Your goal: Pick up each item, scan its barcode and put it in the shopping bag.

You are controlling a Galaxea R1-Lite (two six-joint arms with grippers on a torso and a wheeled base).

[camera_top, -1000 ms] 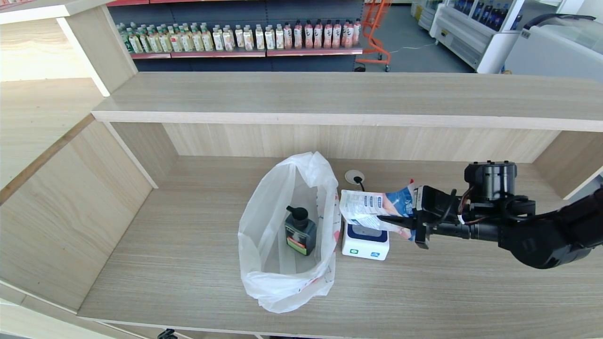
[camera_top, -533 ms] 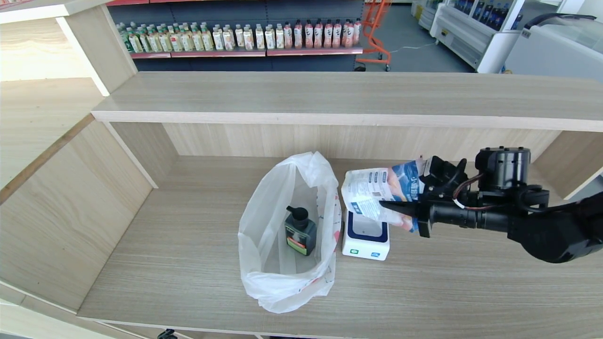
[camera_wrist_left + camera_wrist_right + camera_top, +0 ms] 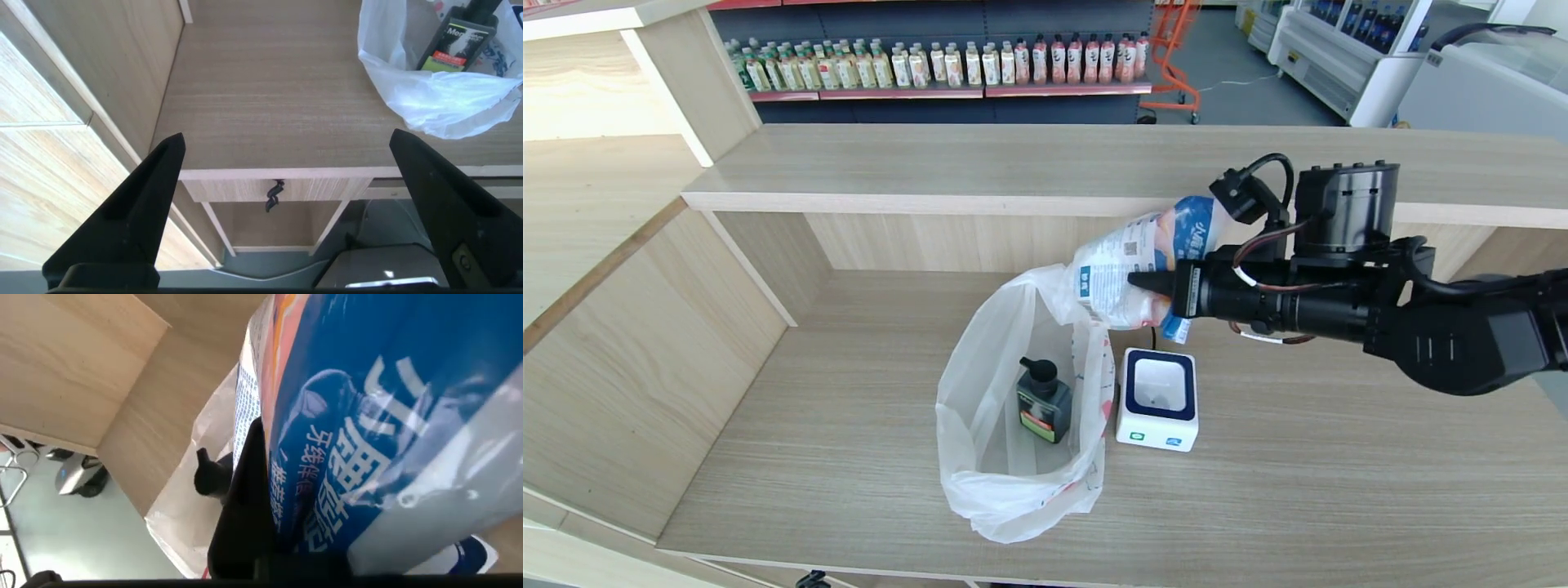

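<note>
dark bottle (image 3: pixel 1043 402) already sits in the shopping bag (image 3: pixel 968 384) — right gripper (image 3: pixel 1152 282) clamped on a blue-white packet (image 3: pixel 1123 257) above the bag's far rim, drop left to do; left gripper (image 3: pixel 288 145) spread, empty

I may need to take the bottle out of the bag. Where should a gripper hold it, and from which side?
The bottle stands cap up inside the bag, whose walls surround its body. So probably grip the black pump neck from above, through the open mouth.
</note>
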